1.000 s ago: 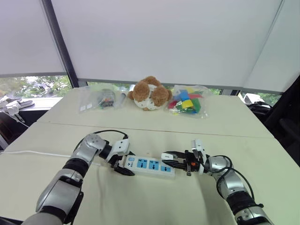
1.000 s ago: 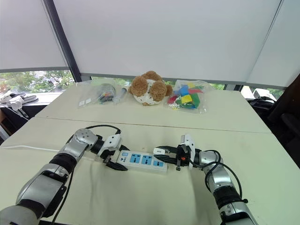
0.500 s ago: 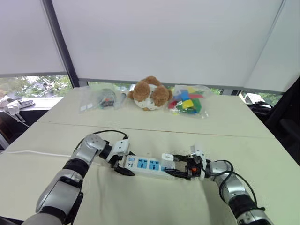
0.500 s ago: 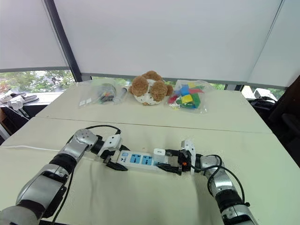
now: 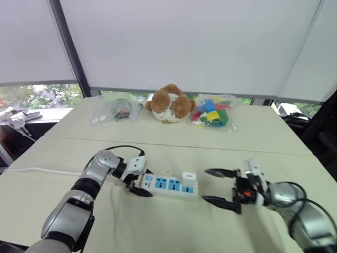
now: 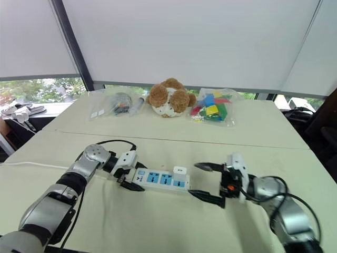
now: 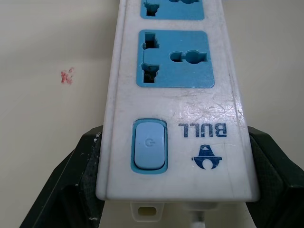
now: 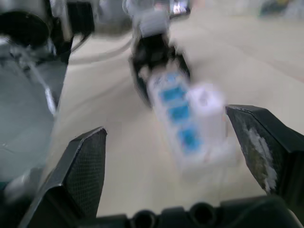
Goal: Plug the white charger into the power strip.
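The white power strip with blue sockets lies on the cream table. A small white charger stands upright in its rightmost socket. My left gripper is shut on the strip's switch end, one black finger on each side. My right gripper hovers just right of the strip, open, with nothing between its fingers. The right wrist view looks along the strip at the charger, blurred.
At the back of the table sit a brown plush toy, a clear bag of coloured blocks and another clear bag. A white cable runs left from the strip across the table. A seam crosses the table.
My right gripper held the charger above the strip's right end, pushed it down into the socket, then let go, opened and drew back to the right. The left gripper stayed put.
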`<state>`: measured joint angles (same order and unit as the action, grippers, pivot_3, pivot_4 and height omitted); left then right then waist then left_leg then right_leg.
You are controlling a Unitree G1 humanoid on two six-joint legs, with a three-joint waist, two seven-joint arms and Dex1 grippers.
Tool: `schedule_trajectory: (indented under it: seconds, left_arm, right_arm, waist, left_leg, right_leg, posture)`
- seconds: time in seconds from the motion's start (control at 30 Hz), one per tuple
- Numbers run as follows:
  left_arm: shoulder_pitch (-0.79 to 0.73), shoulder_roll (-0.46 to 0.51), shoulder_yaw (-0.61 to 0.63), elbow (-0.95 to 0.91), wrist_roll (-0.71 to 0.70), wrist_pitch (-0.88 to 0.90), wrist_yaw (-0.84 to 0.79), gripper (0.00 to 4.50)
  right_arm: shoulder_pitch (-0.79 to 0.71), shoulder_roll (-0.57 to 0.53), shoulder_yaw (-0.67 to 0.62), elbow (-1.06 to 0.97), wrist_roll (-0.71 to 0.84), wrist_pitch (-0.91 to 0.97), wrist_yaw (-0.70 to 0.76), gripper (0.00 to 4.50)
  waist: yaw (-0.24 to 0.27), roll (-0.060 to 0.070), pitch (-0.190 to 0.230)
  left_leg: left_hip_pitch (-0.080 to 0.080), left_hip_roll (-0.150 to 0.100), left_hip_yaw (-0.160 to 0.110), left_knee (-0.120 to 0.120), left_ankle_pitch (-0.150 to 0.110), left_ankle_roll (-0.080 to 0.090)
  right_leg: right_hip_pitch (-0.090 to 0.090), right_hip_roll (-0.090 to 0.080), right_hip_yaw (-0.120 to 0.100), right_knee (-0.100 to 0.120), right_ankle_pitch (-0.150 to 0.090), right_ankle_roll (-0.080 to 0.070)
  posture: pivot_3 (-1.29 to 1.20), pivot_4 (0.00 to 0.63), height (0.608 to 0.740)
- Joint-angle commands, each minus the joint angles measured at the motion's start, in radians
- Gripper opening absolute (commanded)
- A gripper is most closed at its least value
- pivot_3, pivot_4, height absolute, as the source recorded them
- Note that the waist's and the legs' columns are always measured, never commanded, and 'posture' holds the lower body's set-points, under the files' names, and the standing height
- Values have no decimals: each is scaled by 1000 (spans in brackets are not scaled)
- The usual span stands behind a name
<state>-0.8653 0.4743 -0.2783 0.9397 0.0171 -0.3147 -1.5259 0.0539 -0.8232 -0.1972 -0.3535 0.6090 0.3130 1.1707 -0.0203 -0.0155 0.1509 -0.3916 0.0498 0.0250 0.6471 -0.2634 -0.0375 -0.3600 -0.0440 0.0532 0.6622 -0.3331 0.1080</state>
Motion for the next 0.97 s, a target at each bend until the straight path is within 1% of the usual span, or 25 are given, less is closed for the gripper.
schedule_trajectory:
  seconds: [0.03, 0.07, 0.1, 0.17, 0.3, 0.4, 0.43, 0.57, 0.63, 0.7, 0.77, 0.87, 0.97]
  left_arm:
    - [35, 32, 13, -24, 1, 61, -2, 3565]
    - [35, 32, 22, -40, -14, 84, -8, 4093]
    - [36, 33, 28, -54, -23, 101, -12, 4473]
    - [37, 34, 41, -88, -37, 124, -13, 4473]
    - [49, 44, 85, -172, -71, 158, 35, 4473]
    - [87, 88, 112, -297, -100, 251, 40, 4473]
    - [110, 109, 130, -366, -126, 311, 41, 4473]
    - [263, 233, 302, -731, -315, 708, 127, 4473]
    - [385, 272, 389, -920, -409, 885, 196, 4473]
    - [522, 289, 477, -1098, -491, 1026, 280, 4473]
    - [646, 284, 535, -1226, -539, 1096, 352, 4473]
    - [851, 242, 587, -1341, -552, 1100, 444, 4473]
    - [921, 174, 617, -1350, -569, 1077, 536, 4473]
  right_arm:
    - [97, -76, -170, -142, 95, 98, 0, 4446]
    - [121, -89, -206, -163, 113, 121, -10, 4500]
    - [135, -95, -229, -178, 127, 140, -22, 4500]
    - [162, -91, -249, -194, 131, 153, -36, 4500]
    - [186, -74, -235, -208, 117, 152, -55, 4500]
    - [187, -62, -218, -197, 100, 147, -72, 4500]
    - [185, -56, -211, -178, 87, 141, -79, 4500]
    - [148, 12, -170, -107, 45, 136, -168, 4500]
    - [151, 47, -161, -99, 55, 147, -193, 4500]
    - [163, 73, -156, -110, 71, 164, -209, 4500]
    - [166, 88, -163, -114, 87, 178, -223, 4500]
    - [152, 103, -196, -106, 124, 204, -258, 4500]
    - [146, 111, -211, -100, 141, 219, -287, 4500]
  waist:
    - [-3, 0, 0]
    - [-6, -1, 0]
    - [-9, -2, 1]
    - [-7, -5, 3]
    - [5, -7, 5]
    - [8, -6, 5]
    - [8, -6, 5]
    - [2, -8, 8]
    - [-1, -4, 10]
    - [2, 0, 12]
    - [8, 0, 13]
    - [7, 0, 13]
    - [10, -1, 13]
  left_leg:
    - [0, 0, 0, 0, 0, 0]
    - [1, 0, 0, 0, 0, 0]
    - [1, 0, -1, -1, 0, 0]
    - [0, 1, -1, 0, 0, 0]
    - [-3, 0, -1, 0, 0, 0]
    - [-14, 0, -2, 2, 0, 0]
    - [-16, 0, -2, 3, 0, 0]
    - [-16, 1, -2, 2, 0, 0]
    - [-16, 2, -3, 2, 0, 0]
    - [-15, 3, -3, 1, 0, 0]
    - [-15, 3, -3, 1, 0, 0]
    - [-14, 2, -3, 2, 1, -2]
    - [-13, 1, -3, 2, 1, -2]
  right_leg:
    - [0, 0, 0, 0, 0, -1]
    - [0, 0, 0, 0, 0, -1]
    - [0, 1, 0, 0, 0, -1]
    - [0, 1, 0, 0, 0, -1]
    - [-2, 0, 0, -1, 0, -1]
    - [-12, -1, -1, 0, 0, 0]
    - [-14, -1, -1, 0, 0, 0]
    - [-14, 0, -1, 0, 0, 0]
    - [-14, 0, -1, 1, 0, 0]
    - [-13, -2, -1, 1, 0, 1]
    - [-13, -3, -1, 1, 0, 1]
    - [-11, -4, -1, 1, 0, 1]
    - [-9, -6, -1, 0, -1, -2]
  posture:
    - [0, 150, 739]
    - [0, 150, 739]
    - [0, 150, 739]
    - [0, 150, 739]
    - [0, 150, 739]
    - [0, 150, 739]
    - [0, 150, 739]
    - [0, 150, 739]
    - [0, 150, 739]
    - [0, 150, 739]
    - [0, 150, 739]
    - [0, 150, 739]
    - [0, 150, 739]
